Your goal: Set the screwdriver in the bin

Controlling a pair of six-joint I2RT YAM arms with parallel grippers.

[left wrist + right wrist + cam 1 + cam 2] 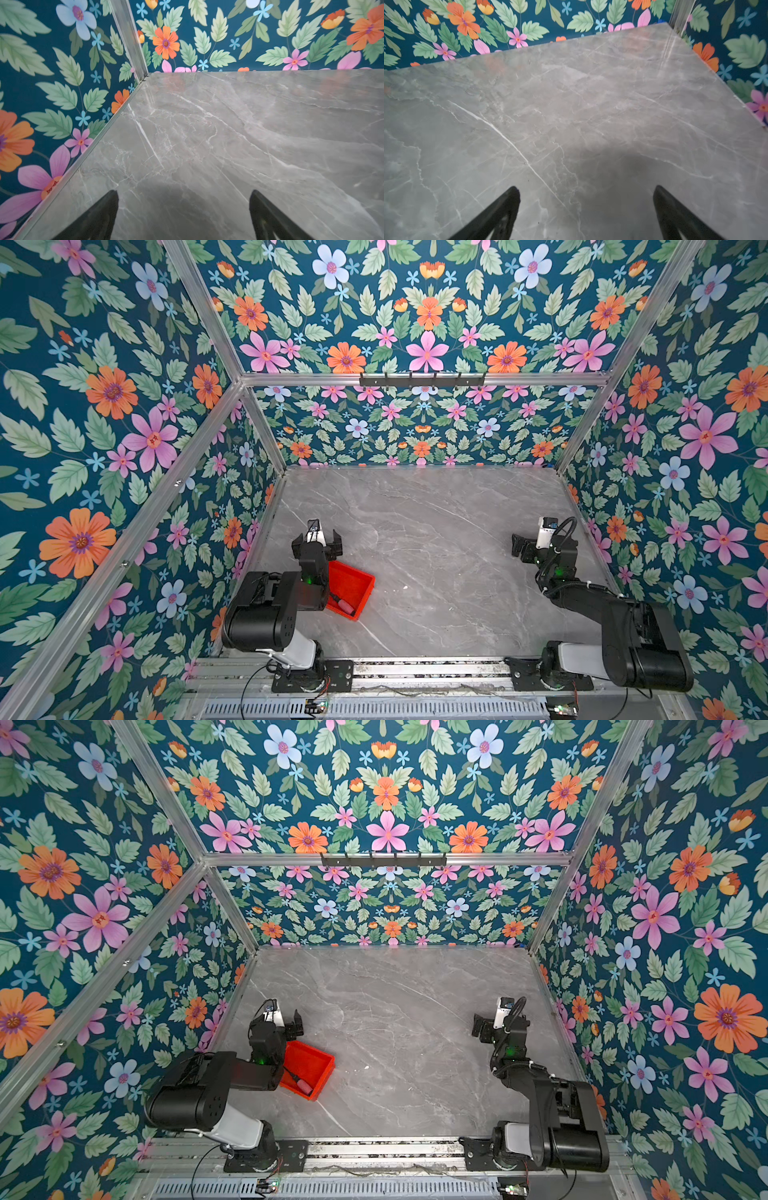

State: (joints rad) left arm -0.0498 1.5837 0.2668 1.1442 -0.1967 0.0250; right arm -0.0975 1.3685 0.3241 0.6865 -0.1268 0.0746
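We see the screwdriver [346,605] lying inside the bin [360,577], just behind and below the left claw [316,536], so the drop looks done. Left claw [184,207] jaws stand wide apart with nothing between, only bare desk [228,135] ahead. Right claw [586,207] is also spread and empty, parked well apart from the bin, likely to keep clear.

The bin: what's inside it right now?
Inside the bin lies the screwdriver, pinkish handle near the front corner, dark shaft pointing under the left arm. That arm covers the bin's left part, so anything there is hidden.
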